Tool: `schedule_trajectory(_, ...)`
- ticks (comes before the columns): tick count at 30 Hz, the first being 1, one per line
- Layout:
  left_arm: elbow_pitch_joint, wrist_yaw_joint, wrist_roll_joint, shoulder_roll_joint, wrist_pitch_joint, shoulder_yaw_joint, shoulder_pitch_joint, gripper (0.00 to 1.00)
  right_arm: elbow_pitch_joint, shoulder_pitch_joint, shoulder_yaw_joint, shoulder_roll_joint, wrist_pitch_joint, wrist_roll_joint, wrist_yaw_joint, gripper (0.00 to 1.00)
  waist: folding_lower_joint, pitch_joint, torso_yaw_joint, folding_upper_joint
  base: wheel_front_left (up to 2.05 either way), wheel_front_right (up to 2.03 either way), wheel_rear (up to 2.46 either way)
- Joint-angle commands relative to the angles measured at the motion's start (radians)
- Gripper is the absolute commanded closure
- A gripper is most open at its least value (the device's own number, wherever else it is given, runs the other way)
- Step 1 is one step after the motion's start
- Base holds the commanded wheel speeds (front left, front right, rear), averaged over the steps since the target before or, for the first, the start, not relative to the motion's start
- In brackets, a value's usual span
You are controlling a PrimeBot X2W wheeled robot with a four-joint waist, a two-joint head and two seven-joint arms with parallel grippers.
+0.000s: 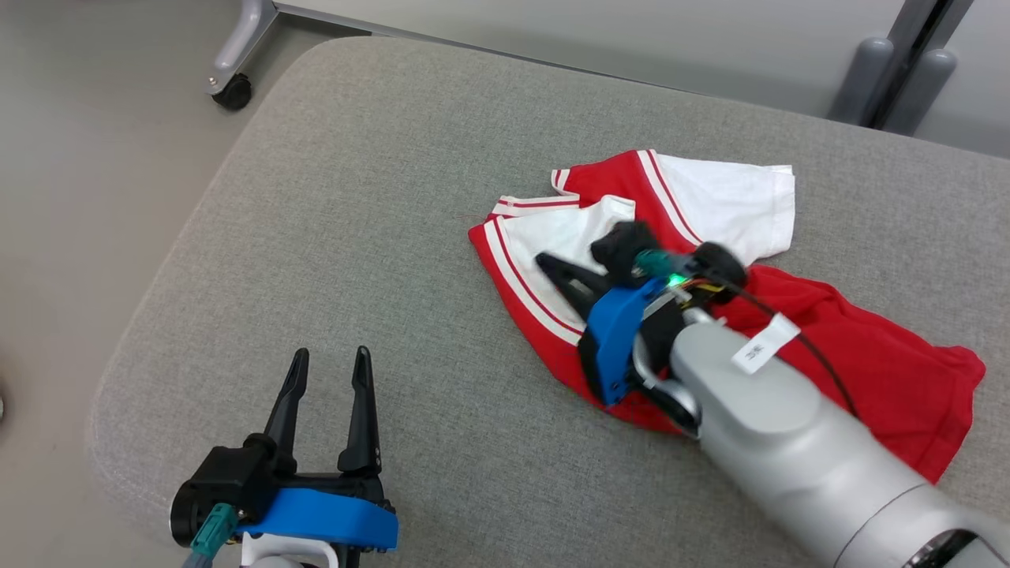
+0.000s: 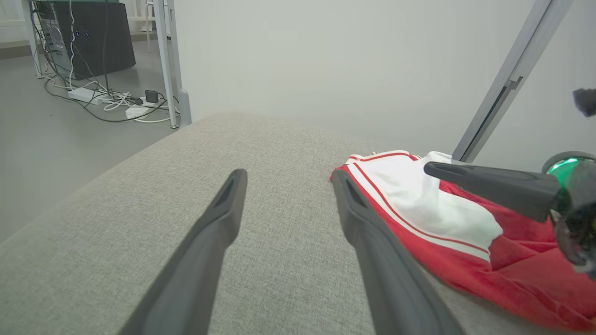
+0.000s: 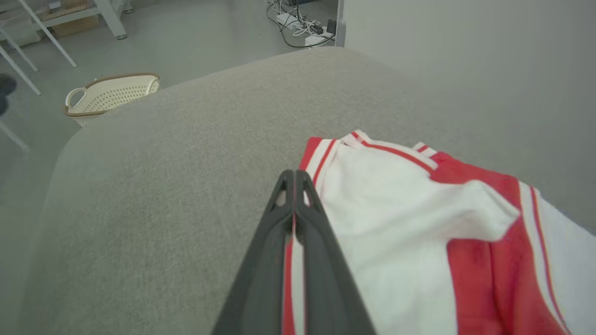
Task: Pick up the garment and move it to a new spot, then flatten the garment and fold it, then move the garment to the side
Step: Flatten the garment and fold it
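R end effector (image 1: pixel 552 267) pinched shut over left edge of garment (image 1: pixel 710 205), hold on cloth unclear; L end effector (image 1: pixel 331 355) wide. Garment crumpled: pickup barely begun; flatten, fold, side-move remain.

Red, white-striped garment (image 1: pixel 734 205); grey, perhaps flecked, cushion (image 1: pixel 355 197)

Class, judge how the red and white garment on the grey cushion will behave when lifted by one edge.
Likely floppy: the garment lies crumpled in soft folds on the cushion, so it should drape. Probably light: the cloth looks thin. Pushed, it may bunch on that woven surface.
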Motion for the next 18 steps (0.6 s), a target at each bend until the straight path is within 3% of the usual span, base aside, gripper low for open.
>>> schedule_trajectory(1, -0.006, -0.002, 0.008, 0.000, -0.005, -0.004, -0.005, 0.00, 0.048, -0.028, -0.041, -0.014, -0.013, -0.003, 0.000, 0.27, 0.0000, 0.007, 0.008, 0.0000, 0.00, 0.00, 0.00)
schedule_trajectory(2, -0.006, -0.002, 0.009, -0.001, -0.005, -0.006, -0.006, 0.00, 0.079, -0.043, -0.064, -0.019, -0.023, -0.013, 0.000, 0.00, 0.0000, 0.011, 0.014, 0.0000, 0.00, 0.00, 0.00)
schedule_trajectory(11, 0.001, -0.008, 0.006, -0.018, -0.005, -0.017, -0.012, 0.00, 0.305, -0.143, -0.198, -0.041, -0.050, -0.045, 0.000, 0.00, 0.0000, 0.037, 0.069, 0.0000, 0.00, 0.00, 0.00)
schedule_trajectory(18, 0.010, -0.018, 0.006, -0.034, -0.005, -0.021, -0.018, 0.00, 0.368, -0.163, -0.230, -0.043, 0.020, -0.040, 0.000, 0.00, 0.0000, 0.048, 0.101, 0.0000, 0.00, 0.00, 0.00)
